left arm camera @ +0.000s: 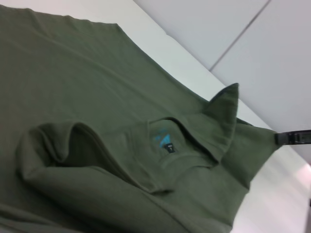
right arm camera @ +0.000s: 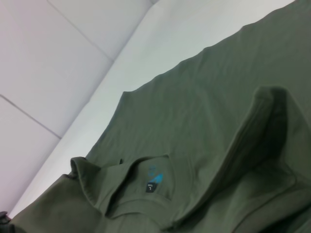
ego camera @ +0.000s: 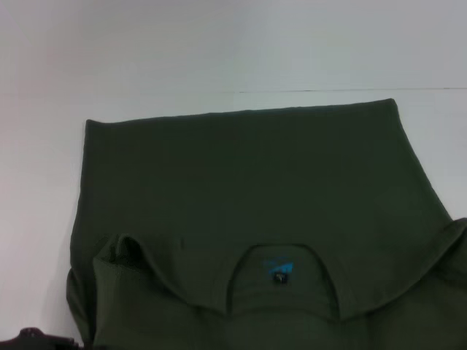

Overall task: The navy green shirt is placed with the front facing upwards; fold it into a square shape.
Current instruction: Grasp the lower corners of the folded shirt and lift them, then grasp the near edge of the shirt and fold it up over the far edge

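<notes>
One shirt [ego camera: 241, 182], partly folded, on a white table [ego camera: 146, 58].

A single dark olive-green cotton shirt lies spread on the matte white tabletop, its far edge a straight fold line and its near part turned over itself in soft rolled ridges. One round ribbed neck opening faces up, with one small black label [ego camera: 278, 278] under a blue print. One loose sleeve fold stands up on each side of the collar. A dark bit of the left gripper [ego camera: 33, 337] shows at the near left corner; whether its jaws are closed cannot be told. The right gripper [left arm camera: 293, 138] shows as one black tip at the cloth's raised corner, grip unclear.
</notes>
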Controlling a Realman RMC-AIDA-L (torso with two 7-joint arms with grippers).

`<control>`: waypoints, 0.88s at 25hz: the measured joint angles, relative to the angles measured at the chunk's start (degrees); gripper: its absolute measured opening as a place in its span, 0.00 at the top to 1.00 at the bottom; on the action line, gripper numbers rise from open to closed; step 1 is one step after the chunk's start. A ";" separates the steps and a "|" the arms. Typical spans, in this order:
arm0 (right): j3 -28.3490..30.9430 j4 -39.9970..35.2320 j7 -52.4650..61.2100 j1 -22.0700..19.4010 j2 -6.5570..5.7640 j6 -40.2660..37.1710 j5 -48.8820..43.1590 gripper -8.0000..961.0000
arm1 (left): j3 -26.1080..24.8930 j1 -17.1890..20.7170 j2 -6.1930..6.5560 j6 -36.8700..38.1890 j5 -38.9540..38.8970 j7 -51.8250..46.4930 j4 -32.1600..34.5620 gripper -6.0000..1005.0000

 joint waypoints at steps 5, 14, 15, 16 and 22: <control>0.02 -0.19 -0.86 -1.53 -0.18 -2.35 -1.01 0.93 | -0.33 0.27 0.00 2.81 1.85 -0.33 0.32 1.00; 3.35 -1.97 -0.88 -1.99 -0.13 -4.30 -2.29 0.92 | -2.39 -1.30 0.55 3.19 1.87 -1.21 0.31 1.00; 4.25 -2.37 -0.56 -1.68 -0.16 -4.64 -2.25 0.92 | -2.98 -2.05 0.87 3.16 1.72 -1.30 0.23 1.00; 5.08 -2.79 -0.23 -1.40 -0.16 -4.88 -2.22 0.92 | -3.30 -2.42 0.99 3.16 1.68 -1.33 0.16 1.00; 10.28 -5.01 4.08 3.28 -0.53 -5.97 -1.84 0.91 | -7.03 -8.85 2.89 2.26 0.77 -2.23 -0.67 1.00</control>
